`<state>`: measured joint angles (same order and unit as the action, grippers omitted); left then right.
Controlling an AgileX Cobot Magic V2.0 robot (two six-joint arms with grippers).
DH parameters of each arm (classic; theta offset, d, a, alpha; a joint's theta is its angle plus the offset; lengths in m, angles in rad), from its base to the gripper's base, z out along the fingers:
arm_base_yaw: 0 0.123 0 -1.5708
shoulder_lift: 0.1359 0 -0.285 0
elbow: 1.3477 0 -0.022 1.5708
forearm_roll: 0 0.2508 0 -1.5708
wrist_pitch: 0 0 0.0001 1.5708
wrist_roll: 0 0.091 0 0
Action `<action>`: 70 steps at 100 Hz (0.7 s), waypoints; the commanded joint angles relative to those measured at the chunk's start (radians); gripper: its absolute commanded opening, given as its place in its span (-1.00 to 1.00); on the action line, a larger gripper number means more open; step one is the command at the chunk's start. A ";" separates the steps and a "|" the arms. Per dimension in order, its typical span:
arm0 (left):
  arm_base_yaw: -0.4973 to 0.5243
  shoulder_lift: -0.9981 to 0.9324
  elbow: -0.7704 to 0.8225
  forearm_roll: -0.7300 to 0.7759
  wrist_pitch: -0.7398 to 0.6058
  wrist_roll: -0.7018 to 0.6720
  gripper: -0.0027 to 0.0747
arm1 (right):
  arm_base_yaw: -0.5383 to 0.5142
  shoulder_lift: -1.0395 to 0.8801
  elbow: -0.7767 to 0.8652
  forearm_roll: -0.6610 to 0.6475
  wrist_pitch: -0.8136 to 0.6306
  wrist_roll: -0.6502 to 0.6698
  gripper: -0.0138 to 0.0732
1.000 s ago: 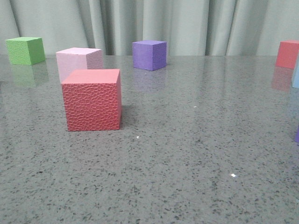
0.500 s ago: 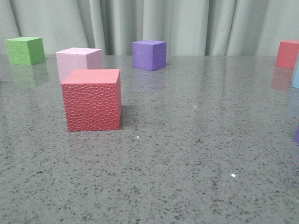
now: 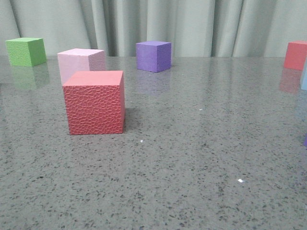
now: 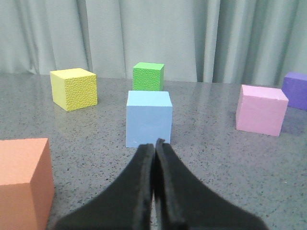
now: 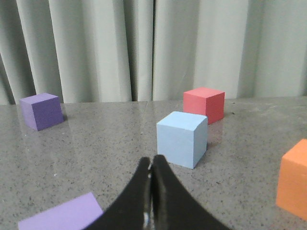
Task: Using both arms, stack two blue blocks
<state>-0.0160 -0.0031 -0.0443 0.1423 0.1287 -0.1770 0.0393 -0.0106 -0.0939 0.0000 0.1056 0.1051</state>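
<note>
We see the left gripper (image 4: 154,143) pinched closed on nothing, with one blue block (image 4: 148,118) on the counter (image 4: 206,158) just ahead of its tips and a green cube (image 4: 148,76) behind. The right gripper (image 5: 151,160) is likewise closed and empty, the second blue block (image 5: 182,139) just ahead, near a red cube (image 5: 204,104). Both blocks sit apart, unstacked.

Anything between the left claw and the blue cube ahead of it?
Nothing: in the left wrist view only bare speckled grey tabletop separates the shut left claw from the pale sky-blue foam cube.
</note>
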 commanded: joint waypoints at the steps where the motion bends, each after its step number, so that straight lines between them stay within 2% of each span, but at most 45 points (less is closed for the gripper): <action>1: 0.000 0.018 -0.102 -0.025 -0.012 -0.007 -0.98 | -0.007 0.029 -0.121 0.005 0.024 -0.006 -0.96; 39: 0.000 0.357 -0.546 -0.045 0.499 -0.007 -0.98 | -0.007 0.327 -0.490 0.006 0.451 -0.006 -0.96; 70: 0.000 0.578 -0.772 -0.051 0.691 -0.007 -0.98 | -0.007 0.478 -0.676 0.030 0.697 -0.006 -0.96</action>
<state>-0.0160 0.5264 -0.7482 0.0999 0.8343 -0.1770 0.0393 0.4274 -0.7084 0.0204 0.8071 0.1051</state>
